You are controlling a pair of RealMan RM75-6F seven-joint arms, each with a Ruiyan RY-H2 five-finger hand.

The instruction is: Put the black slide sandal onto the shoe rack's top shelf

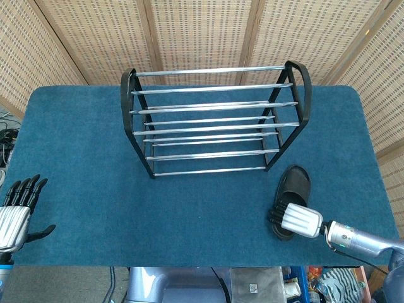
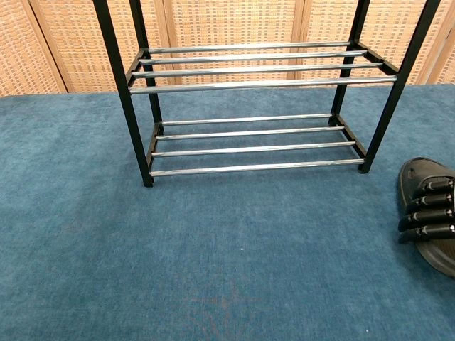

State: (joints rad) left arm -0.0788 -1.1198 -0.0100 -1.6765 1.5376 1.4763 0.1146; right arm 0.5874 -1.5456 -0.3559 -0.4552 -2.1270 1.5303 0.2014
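Observation:
The black slide sandal [image 1: 295, 182] lies on the blue table to the right of the rack's near right foot, also at the chest view's right edge [image 2: 424, 174]. My right hand [image 1: 296, 218] lies across its near half, and its dark fingers [image 2: 426, 213] curl over the sandal's left edge, gripping it. The black-framed shoe rack [image 1: 126, 107] with chrome bars stands mid-table at the back, its top shelf [image 1: 208, 88] bare. The chest view shows only its lower shelves [image 2: 249, 85]. My left hand [image 1: 16, 214] hovers over the table's near left corner, fingers apart and holding nothing.
The blue carpeted table [image 1: 76, 139] stretches wide on both sides of the rack. Woven wicker screens [image 1: 202, 31] close off the back. The table's front edge runs just behind my right wrist.

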